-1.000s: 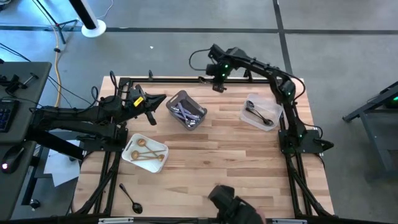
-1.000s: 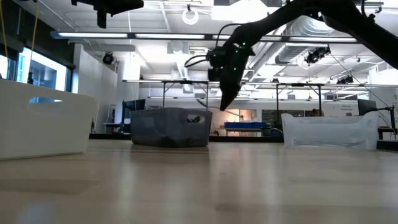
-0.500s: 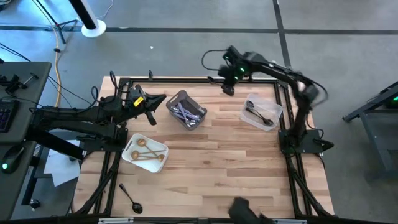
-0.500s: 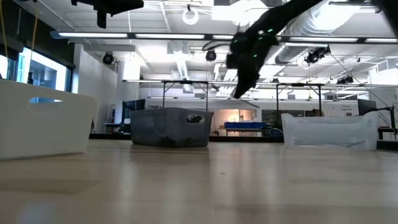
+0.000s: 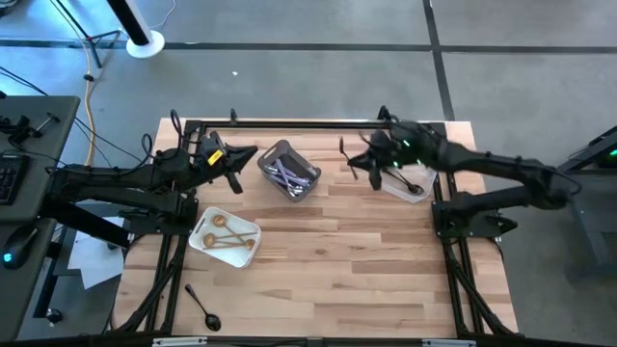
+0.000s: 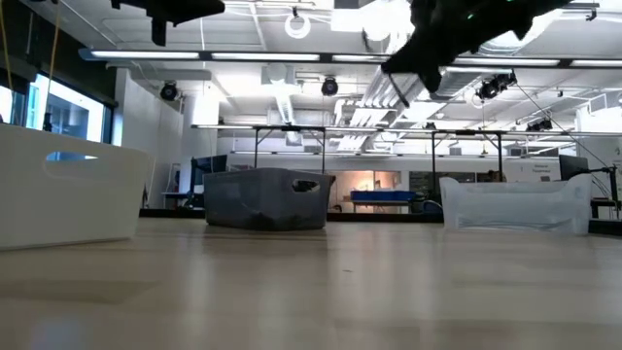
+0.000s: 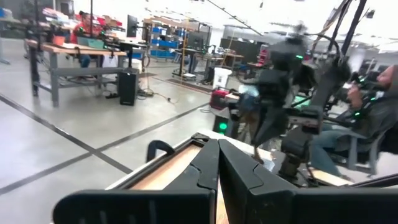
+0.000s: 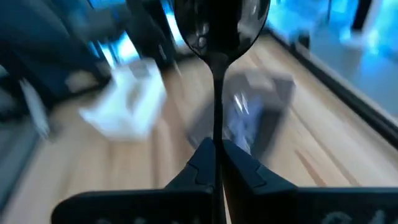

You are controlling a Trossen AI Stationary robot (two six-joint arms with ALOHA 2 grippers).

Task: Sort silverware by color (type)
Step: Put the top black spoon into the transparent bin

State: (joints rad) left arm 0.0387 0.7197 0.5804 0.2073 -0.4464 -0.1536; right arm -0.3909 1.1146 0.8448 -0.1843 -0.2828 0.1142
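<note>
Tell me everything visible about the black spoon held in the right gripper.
The black spoon is slim, glossy and dark all over, with a rounded bowl and a thin straight handle; it looks like coated metal. The right gripper is shut on the handle, so the bowl sticks out beyond the fingertips. In the high view the spoon hangs in the air above the wooden table, between the grey bin and the clear tub, touching nothing but the fingers.

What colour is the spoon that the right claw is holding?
Black; the spoon shows best in the right wrist view.
</note>
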